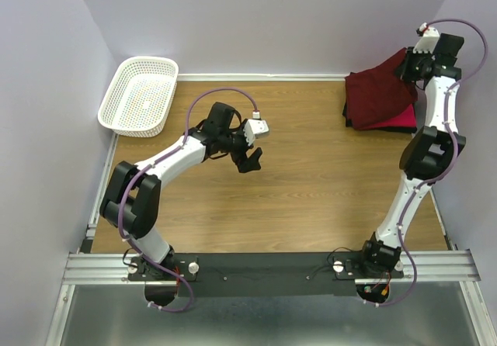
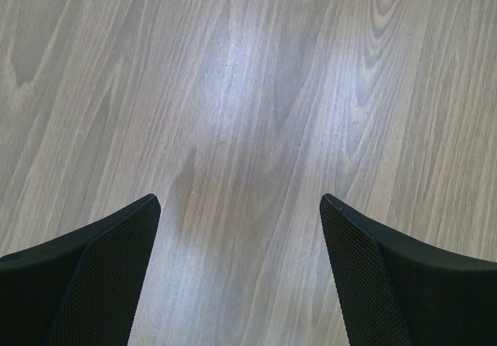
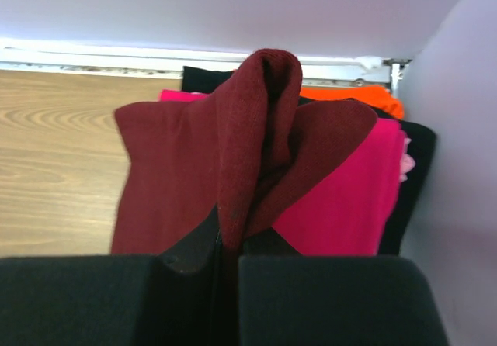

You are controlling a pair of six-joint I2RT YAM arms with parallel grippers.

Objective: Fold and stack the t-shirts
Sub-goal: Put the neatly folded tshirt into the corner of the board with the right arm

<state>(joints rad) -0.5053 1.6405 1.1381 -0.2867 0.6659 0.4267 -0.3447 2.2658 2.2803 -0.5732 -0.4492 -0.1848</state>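
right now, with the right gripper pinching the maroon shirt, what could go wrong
The right gripper pinches only a narrow fold of the maroon shirt, which might slip free when lifted.
That shirt rests on the pink shirt, so pulling may drag it along.
The left gripper is open and far away, unable to steady either.

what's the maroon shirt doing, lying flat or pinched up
Pinched up: the right pincer is shut on a fold of the maroon shirt, which peaks above the pink shirt.
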